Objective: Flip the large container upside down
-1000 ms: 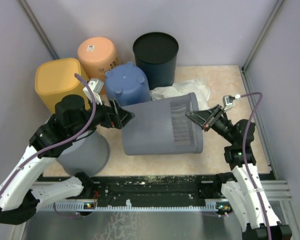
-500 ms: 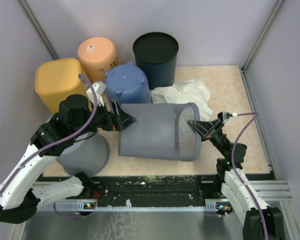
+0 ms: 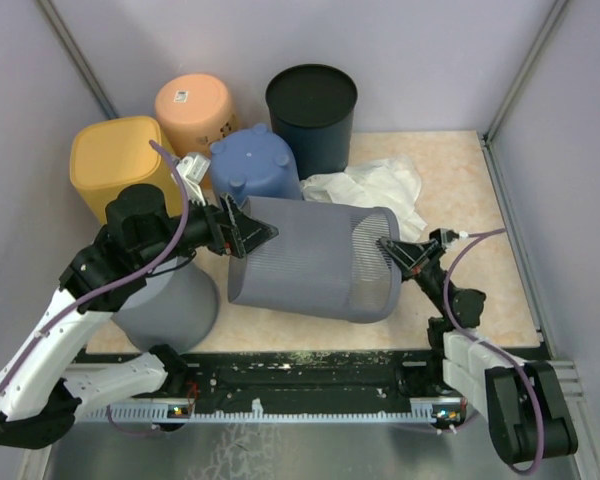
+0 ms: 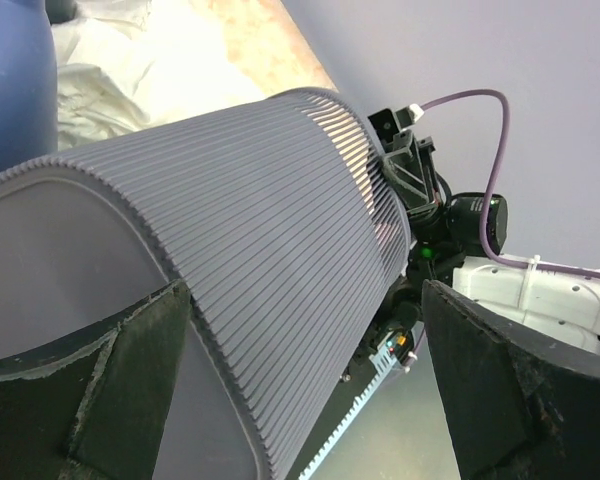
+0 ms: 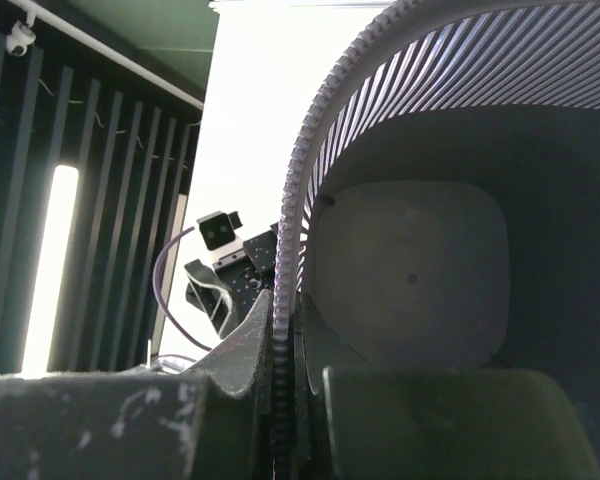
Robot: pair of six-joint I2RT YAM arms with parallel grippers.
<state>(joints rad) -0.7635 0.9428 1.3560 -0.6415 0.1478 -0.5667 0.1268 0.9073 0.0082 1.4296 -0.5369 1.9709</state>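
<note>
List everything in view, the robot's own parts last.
basket: 1, grey ribbed, on its side mid-table, open end to the right
yellow bin: 1, yellow, back left
orange bin: 1, orange, back, behind the yellow one
blue bin: 1, blue, behind the basket
black bin: 1, black, back centre, upright
grey bin: 1, grey, front left, under the left arm
cloth: 1, white, crumpled behind the basket
table: 1, beige speckled
left gripper: 1, black, open at the basket's base
right gripper: 1, black, pinching the basket's rim
</note>
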